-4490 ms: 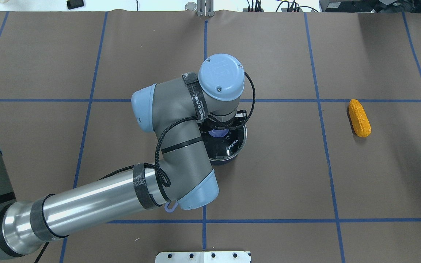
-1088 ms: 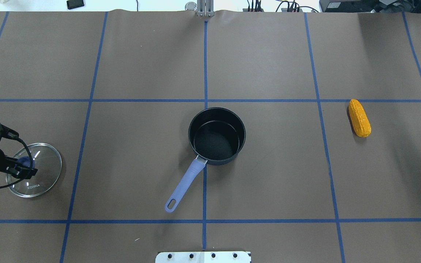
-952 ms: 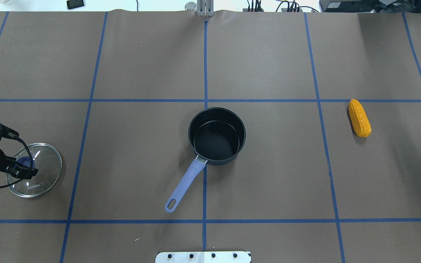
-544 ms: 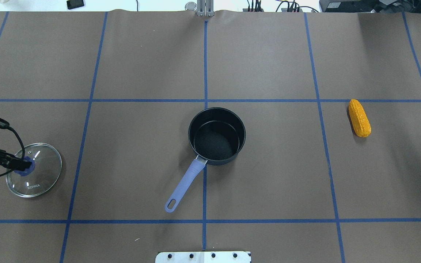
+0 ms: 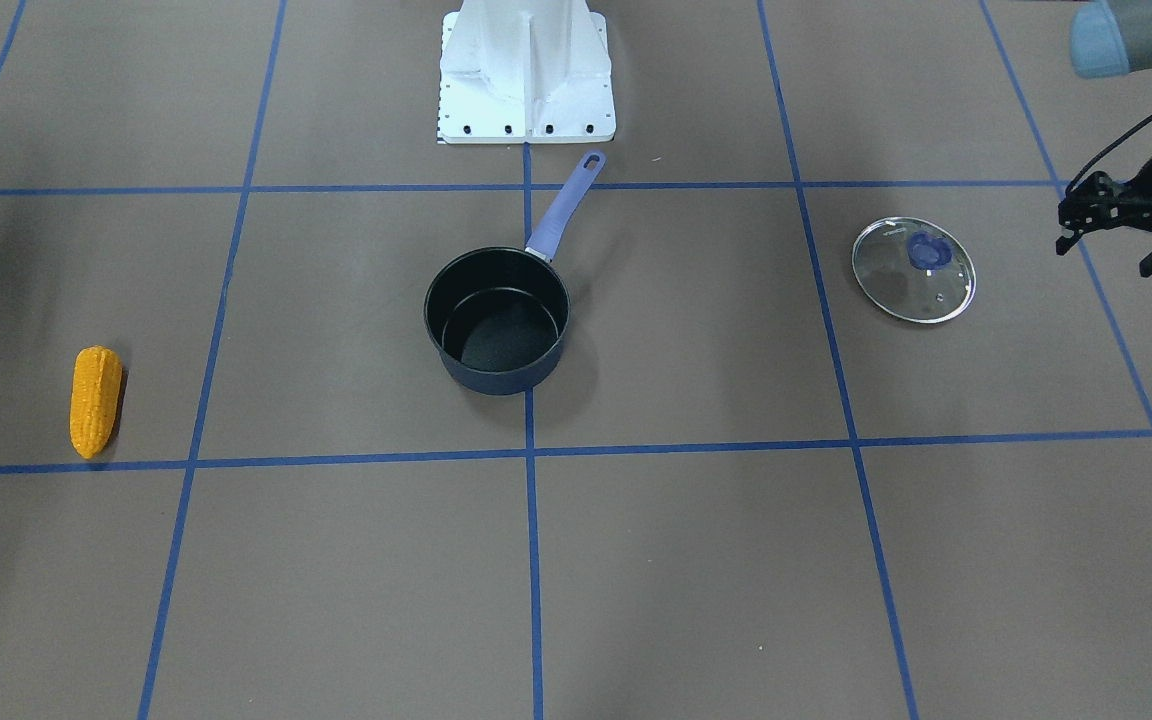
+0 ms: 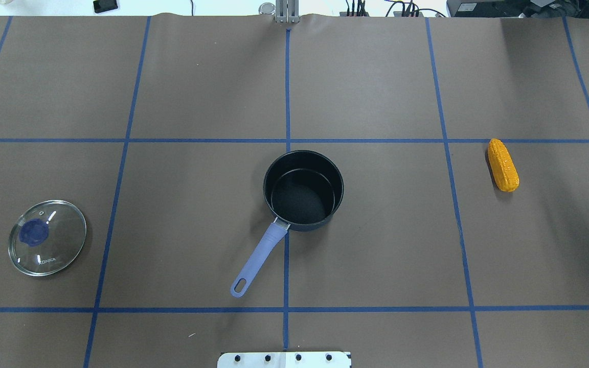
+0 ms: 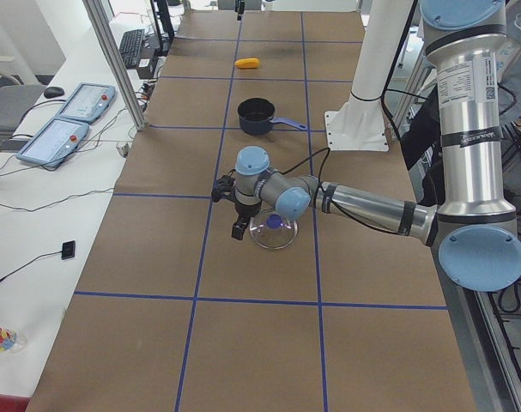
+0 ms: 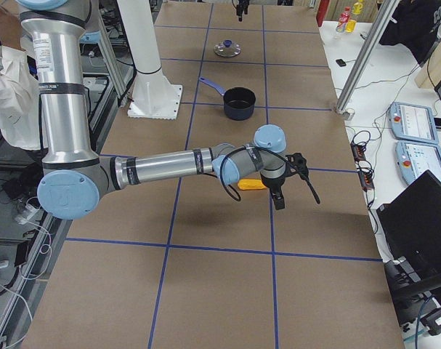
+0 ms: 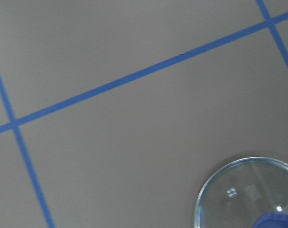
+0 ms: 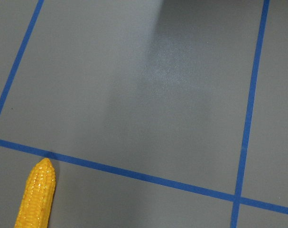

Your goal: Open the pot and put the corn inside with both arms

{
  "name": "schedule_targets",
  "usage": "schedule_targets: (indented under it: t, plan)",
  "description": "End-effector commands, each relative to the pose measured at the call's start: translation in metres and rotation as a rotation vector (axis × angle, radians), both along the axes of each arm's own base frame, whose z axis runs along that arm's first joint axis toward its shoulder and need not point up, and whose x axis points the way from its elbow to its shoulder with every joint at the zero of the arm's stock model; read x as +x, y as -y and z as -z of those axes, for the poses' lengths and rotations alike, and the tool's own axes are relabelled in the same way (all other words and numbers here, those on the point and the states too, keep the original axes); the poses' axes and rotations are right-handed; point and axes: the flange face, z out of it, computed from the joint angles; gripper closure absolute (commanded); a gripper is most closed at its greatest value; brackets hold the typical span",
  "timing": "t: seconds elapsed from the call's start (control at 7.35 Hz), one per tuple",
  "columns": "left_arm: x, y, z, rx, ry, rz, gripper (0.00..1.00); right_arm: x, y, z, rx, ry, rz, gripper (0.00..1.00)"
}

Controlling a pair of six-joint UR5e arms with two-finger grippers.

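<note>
The dark pot [image 6: 302,197] stands open and empty at the table's middle, its lilac handle [image 6: 258,258] pointing to the near left; it also shows in the front view [image 5: 498,345]. Its glass lid [image 6: 47,237] with a blue knob lies flat at the far left [image 5: 914,270]. My left gripper [image 5: 1108,255] hangs open and empty, apart from the lid, out beyond it. The corn [image 6: 503,165] lies on the table at the right [image 5: 96,400] [image 10: 38,197]. My right gripper [image 8: 280,195] hovers just outside the corn; it is open.
The white base plate [image 6: 284,359] sits at the near table edge. Blue tape lines grid the brown table. Control tablets [image 7: 67,120] and metal frame posts stand beside the table. A person [image 8: 2,65] stands behind the robot.
My left gripper has let go of the lid's knob and drawn back left, out of the overhead view. The lid stays flat on the table. Pot and corn have not moved.
</note>
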Motion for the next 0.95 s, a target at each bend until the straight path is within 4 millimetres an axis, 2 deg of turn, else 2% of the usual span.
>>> schedule_targets:
  t: [0.0, 0.14, 0.27, 0.41, 0.54, 0.68, 0.82]
  plan:
    - [-0.066, 0.006, -0.045, -0.051, 0.011, -0.005, 0.02, -0.004, -0.001, 0.002, 0.002, 0.004, 0.007, 0.00]
    - [-0.101, 0.008, -0.077, -0.116, -0.055, 0.020, 0.02, -0.015, -0.002, 0.015, -0.004, 0.018, -0.002, 0.00]
    - [-0.128, 0.006, -0.087, -0.105, -0.064, 0.039, 0.02, -0.034, -0.006, 0.029, -0.015, 0.035, -0.003, 0.00]
    - [-0.129, 0.001, -0.098, -0.124, -0.060, 0.042, 0.02, -0.053, -0.010, 0.033, -0.043, 0.046, -0.002, 0.00]
    - [-0.129, 0.002, -0.097, -0.124, -0.057, 0.044, 0.02, -0.073, -0.013, 0.036, -0.072, 0.040, -0.020, 0.00]
    - [-0.129, 0.001, -0.100, -0.131, -0.057, 0.046, 0.02, -0.100, -0.020, 0.039, -0.061, 0.048, -0.056, 0.00]
    - [-0.129, 0.001, -0.100, -0.133, -0.057, 0.046, 0.02, -0.141, -0.030, 0.047, -0.071, 0.074, -0.115, 0.00]
